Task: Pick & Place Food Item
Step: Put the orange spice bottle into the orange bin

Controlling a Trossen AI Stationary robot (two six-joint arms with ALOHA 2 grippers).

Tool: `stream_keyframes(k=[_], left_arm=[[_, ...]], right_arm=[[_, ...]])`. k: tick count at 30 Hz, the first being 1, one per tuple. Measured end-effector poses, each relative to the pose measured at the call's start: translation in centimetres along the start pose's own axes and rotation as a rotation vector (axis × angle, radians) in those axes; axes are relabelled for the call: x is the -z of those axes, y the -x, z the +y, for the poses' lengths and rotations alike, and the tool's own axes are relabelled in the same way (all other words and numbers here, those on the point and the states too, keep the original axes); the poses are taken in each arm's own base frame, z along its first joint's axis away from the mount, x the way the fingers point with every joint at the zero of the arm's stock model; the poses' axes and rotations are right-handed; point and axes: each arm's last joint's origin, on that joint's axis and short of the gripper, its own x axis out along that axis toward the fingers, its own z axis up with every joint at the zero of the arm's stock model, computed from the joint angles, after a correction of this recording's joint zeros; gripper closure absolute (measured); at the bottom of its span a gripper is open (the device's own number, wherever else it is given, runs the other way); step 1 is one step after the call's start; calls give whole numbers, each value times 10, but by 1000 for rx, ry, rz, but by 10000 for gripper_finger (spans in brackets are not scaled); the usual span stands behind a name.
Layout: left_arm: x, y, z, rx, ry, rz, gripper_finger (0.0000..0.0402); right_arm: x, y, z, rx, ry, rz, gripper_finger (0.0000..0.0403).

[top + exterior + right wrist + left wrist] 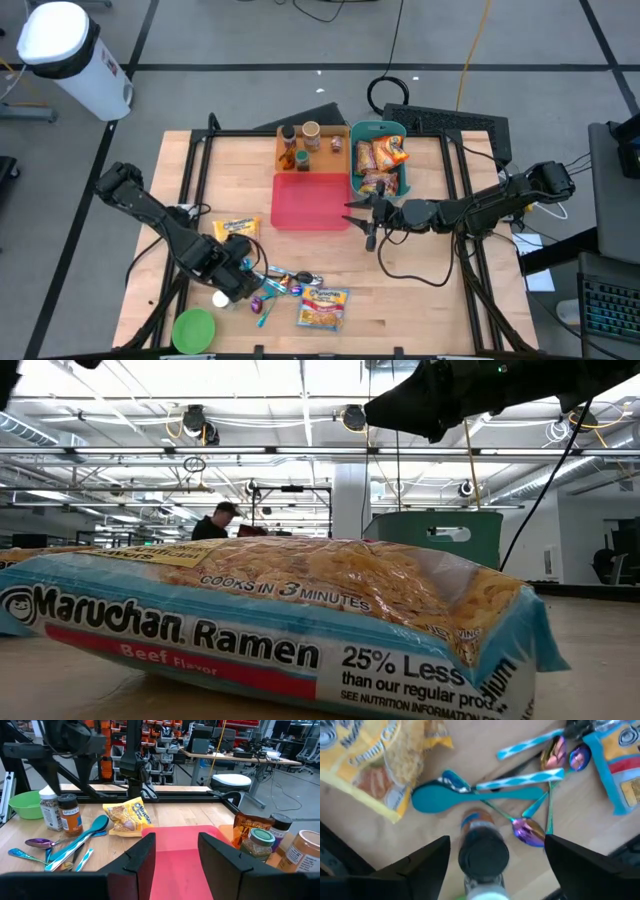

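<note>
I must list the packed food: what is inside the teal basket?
Inside the teal basket lie orange and yellow snack packets, piled together. Anything underneath them is covered.

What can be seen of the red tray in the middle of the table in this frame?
The red tray is a flat, shallow rectangle, plastic by its look, lying level on the wooden table. Nothing shows inside it. Jars and bottles stand just behind its far edge, and the teal basket of snack packets sits at its far right corner. The right hand hangs at the tray's right edge, fingers apart and holding nothing; in the right wrist view its fingers frame the red surface.
</note>
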Motion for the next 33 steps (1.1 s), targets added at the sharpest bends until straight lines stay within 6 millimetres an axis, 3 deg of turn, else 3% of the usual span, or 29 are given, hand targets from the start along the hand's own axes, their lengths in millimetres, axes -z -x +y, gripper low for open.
stream_keyframes(k=[6, 13, 21, 33], left_arm=[[10, 0, 2, -13, 60, 13, 60], [18, -22, 7, -22, 73, 41, 77], [18, -30, 8, -13, 66, 16, 90], [18, -30, 7, -8, 57, 16, 149]], right_arm=[[0, 0, 0, 0, 0, 0, 261], [0, 0, 0, 0, -1, 0, 261], [0, 0, 0, 0, -8, -1, 261], [0, 0, 0, 0, -8, -3, 261]])
